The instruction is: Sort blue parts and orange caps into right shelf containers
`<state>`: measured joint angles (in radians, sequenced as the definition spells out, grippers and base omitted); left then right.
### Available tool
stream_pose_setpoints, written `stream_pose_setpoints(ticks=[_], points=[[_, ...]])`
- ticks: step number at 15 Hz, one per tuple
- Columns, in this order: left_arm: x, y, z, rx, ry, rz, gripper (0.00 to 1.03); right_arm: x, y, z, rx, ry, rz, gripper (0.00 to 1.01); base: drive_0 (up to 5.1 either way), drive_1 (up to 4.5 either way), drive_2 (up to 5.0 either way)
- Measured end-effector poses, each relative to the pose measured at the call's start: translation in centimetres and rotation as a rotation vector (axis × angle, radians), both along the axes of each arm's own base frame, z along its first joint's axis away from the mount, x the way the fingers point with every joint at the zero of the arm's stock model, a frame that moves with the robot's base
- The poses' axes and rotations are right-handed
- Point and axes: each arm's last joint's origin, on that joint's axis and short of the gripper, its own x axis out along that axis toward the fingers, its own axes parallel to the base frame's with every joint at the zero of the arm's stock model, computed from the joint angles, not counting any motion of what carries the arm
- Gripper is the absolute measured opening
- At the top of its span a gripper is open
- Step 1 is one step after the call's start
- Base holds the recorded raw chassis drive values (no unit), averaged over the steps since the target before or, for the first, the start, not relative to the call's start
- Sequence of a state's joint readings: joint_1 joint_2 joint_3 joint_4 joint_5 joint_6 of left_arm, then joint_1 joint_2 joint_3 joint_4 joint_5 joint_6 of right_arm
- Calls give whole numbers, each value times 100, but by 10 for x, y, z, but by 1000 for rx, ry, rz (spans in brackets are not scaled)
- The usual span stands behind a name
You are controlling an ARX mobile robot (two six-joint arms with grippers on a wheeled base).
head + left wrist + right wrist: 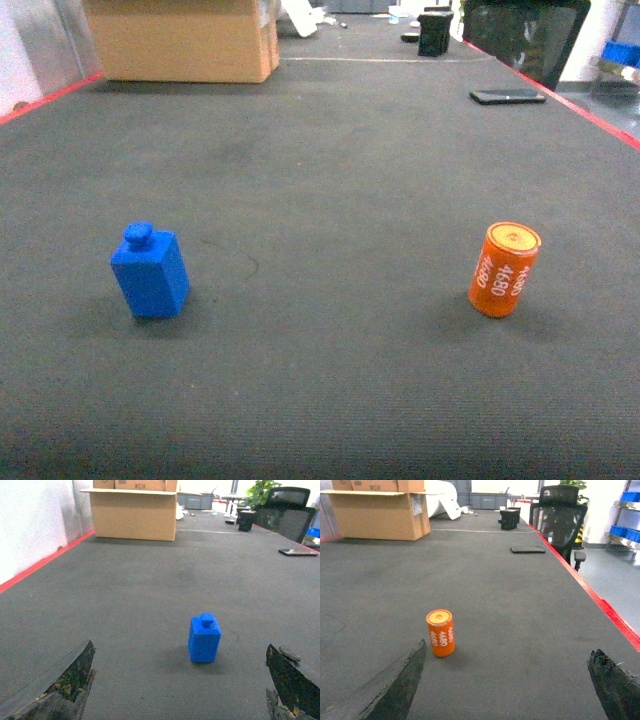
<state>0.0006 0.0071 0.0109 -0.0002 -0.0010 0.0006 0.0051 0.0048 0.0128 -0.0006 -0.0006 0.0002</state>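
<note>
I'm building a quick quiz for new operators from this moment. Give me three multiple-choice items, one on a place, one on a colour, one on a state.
1. In the head view, where does the blue part stand?
A. left of the orange cap
B. right of the orange cap
C. inside the cardboard box

2. What colour is the printing on the orange cap?
A. black
B. white
C. green

3. How does the left gripper stand?
A. shut on the blue part
B. shut on nothing
C. open, holding nothing

Answers:
1. A, the part is at left and the cap at right on the dark mat.
2. B, the "4680" lettering is white.
3. C, its fingers sit wide apart with the part beyond them, untouched.
</note>
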Motion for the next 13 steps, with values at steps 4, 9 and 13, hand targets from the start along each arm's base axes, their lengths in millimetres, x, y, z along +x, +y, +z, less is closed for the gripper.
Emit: stream_pose_setpoints(ticks=[4, 9, 13], points=[[0, 0, 0, 0, 2, 0, 98, 0, 0, -1, 0, 6, -1, 98, 0, 0, 0], [0, 0, 0, 0, 4, 0, 98, 0, 0, 0, 0, 5, 0, 98, 0, 0, 0], [0, 0, 0, 0, 4, 0, 98, 0, 0, 0, 0, 5, -1, 98, 0, 0, 0]])
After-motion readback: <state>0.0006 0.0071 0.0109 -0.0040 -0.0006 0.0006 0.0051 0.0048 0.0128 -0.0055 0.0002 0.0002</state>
